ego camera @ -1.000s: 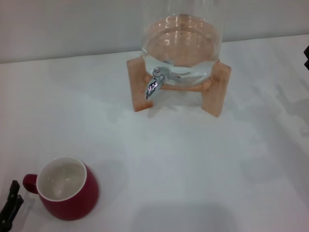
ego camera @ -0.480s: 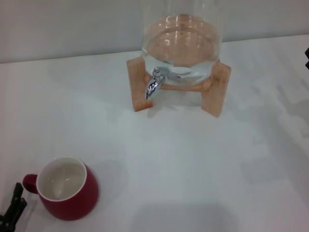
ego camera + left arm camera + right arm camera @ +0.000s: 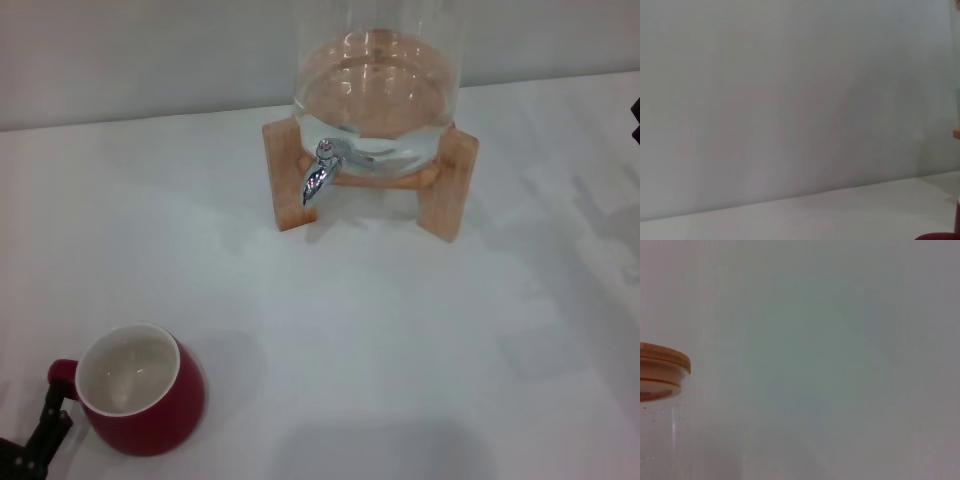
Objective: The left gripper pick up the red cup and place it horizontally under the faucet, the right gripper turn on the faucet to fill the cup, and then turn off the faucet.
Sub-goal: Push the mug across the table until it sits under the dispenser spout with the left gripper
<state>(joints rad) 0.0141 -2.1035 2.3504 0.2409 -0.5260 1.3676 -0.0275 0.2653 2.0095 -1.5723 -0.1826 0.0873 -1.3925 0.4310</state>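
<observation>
The red cup (image 3: pixel 140 390) stands upright on the white table (image 3: pixel 380 340) at the near left, its white inside showing empty and its small handle turned to the left. I judge that I am at the first step, the approach for the pick-up: nothing is lifted and the cup is not yet under the faucet (image 3: pixel 318 178), which is far from it, on the glass dispenser (image 3: pixel 375 90) with its wooden stand (image 3: pixel 445 185) at the far middle. My left gripper (image 3: pixel 40 440) is at the near left corner, just beside the handle of the cup; one black finger reaches up very close to the handle, but I cannot tell if it touches it. How wide the jaws of this gripper stand I cannot tell, because only a small part of them is visible; they hold nothing that I can see. The next move calls, I think, for bringing the fingers around the handle or the rim, closing firmly, and then carrying the cup far and to the right until it is below the spout. My right gripper (image 3: pixel 636 118) is parked at the far right edge, only a dark sliver of it visible.
</observation>
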